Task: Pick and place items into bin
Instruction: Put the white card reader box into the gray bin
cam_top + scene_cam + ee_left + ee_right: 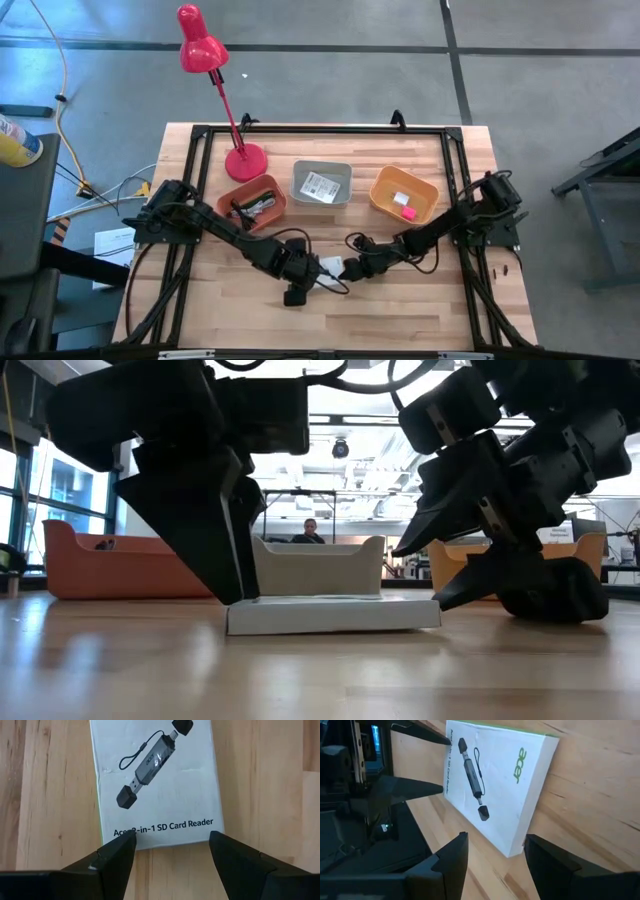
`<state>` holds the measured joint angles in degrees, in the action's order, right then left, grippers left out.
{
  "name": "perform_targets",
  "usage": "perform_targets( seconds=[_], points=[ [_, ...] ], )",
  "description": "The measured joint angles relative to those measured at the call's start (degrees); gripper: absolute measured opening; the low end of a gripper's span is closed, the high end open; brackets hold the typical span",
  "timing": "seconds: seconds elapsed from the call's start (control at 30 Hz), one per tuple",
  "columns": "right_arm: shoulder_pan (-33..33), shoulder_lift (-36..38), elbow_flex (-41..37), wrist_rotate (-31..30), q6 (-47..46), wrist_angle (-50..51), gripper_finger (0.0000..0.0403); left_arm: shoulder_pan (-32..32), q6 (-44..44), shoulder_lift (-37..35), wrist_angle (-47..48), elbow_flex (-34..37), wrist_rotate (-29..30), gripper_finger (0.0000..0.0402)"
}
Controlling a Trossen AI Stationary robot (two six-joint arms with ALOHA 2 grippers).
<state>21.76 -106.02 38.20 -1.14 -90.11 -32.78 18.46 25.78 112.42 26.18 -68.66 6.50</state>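
I am holding my left gripper (172, 851) part open, fingertips straddling one end of the white card-reader box (157, 782) lying flat on the table (420, 315), lower centre of the high view. My right gripper (495, 852), part open, is flanking the box's opposite end. Both arms are reaching low and inward.

White box (157, 785) top cut off in left wrist view, orange bin (252, 203) contents too small to identify
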Motion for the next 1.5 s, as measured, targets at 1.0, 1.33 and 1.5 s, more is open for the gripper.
perform_targets(
  seconds=[1.0,1.33,1.5],
  points=[
    [-1.44,-0.20,1.90,-1.67,-0.27,5.19,0.0184,5.72,4.06,-0.05,-0.98,2.37,9.57,0.0248],
    [-2.73,-1.13,4.61,-1.34,-0.62,11.44,0.0184,6.10,4.70,-0.15,-2.26,3.06,9.92,0.0248],
    [-2.80,-3.99,6.93,-0.35,-1.36,10.44,0.0184,6.83,5.34,-0.04,-2.49,3.15,11.47,0.0248]
  ],
)
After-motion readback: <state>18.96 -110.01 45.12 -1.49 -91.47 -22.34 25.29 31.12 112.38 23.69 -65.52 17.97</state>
